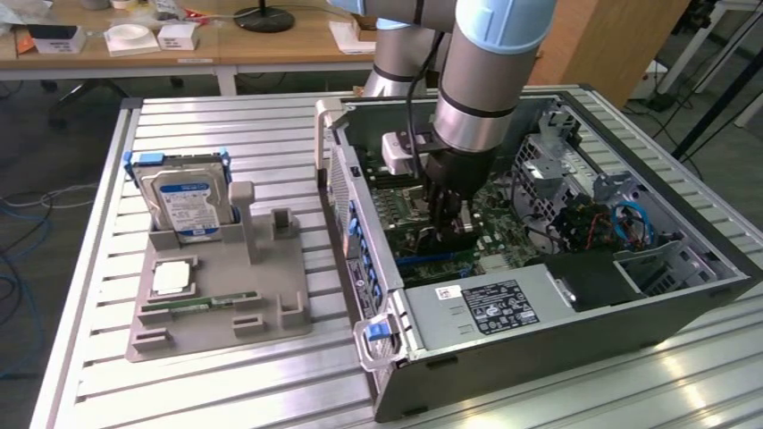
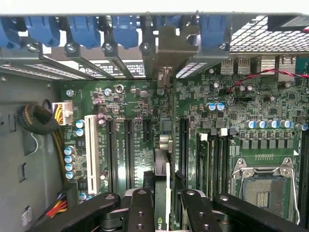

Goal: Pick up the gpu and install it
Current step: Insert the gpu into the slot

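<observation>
My gripper (image 1: pixel 446 228) reaches down into the open computer case (image 1: pixel 524 344), over the motherboard (image 1: pixel 412 219). It is shut on the gpu (image 2: pixel 163 162), a thin dark card seen edge-on between the black fingers (image 2: pixel 140 208). The card stands upright over the motherboard (image 2: pixel 241 111), in line with the long expansion slots (image 2: pixel 128 150). Its pale metal bracket (image 2: pixel 174 48) sits against the case's rear slot openings among the blue clips (image 2: pixel 84 29). Whether the card's lower edge is seated in a slot is hidden.
A grey fixture tray (image 1: pixel 221 322) lies on the slatted table at the exterior view's left, holding an upright silver hard drive (image 1: pixel 185 201) and a green memory stick (image 1: pixel 197 305). The case holds a CPU socket (image 2: pixel 263 186), cables (image 1: pixel 620 223) and a power supply (image 1: pixel 495 308).
</observation>
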Motion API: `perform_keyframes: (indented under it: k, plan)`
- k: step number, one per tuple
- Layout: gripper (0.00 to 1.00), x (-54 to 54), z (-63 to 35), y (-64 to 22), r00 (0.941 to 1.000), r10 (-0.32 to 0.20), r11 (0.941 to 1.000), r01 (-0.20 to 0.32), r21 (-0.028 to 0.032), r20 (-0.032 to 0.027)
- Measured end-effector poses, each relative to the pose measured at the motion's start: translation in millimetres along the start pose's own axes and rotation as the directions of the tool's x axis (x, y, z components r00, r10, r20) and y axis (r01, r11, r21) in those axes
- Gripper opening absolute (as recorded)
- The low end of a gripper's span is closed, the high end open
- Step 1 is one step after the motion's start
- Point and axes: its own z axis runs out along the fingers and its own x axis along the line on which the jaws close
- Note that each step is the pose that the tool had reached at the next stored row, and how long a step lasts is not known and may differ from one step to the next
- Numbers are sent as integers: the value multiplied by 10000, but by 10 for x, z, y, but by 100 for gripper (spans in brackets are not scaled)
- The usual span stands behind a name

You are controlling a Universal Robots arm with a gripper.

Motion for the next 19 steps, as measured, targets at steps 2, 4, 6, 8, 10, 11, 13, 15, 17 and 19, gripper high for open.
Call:
perform_keyframes:
  k: [2,4,6,8,10,11,13,15,17,19]
  plan:
    - [26,-2,3,0,10000,0,10000,0,-1,7]
    - [26,-2,21,1,10000,2,10000,-2,0,9]
    - [26,-2,48,6,10000,3,10000,-3,-2,3]
    - [26,-1,64,8,10000,1,10000,-1,-6,-3]
    - [26,-4,69,8,10000,2,10000,-2,-2,3]
    - [26,-5,72,8,10000,3,10000,-3,0,8]
    - [26,-5,73,8,10000,2,10000,-2,1,9]
    - [26,-5,72,8,10000,2,10000,-2,1,7]
    - [26,-5,73,8,10000,2,10000,-2,1,8]
    - [26,-6,72,7,10000,1,10000,-1,1,9]
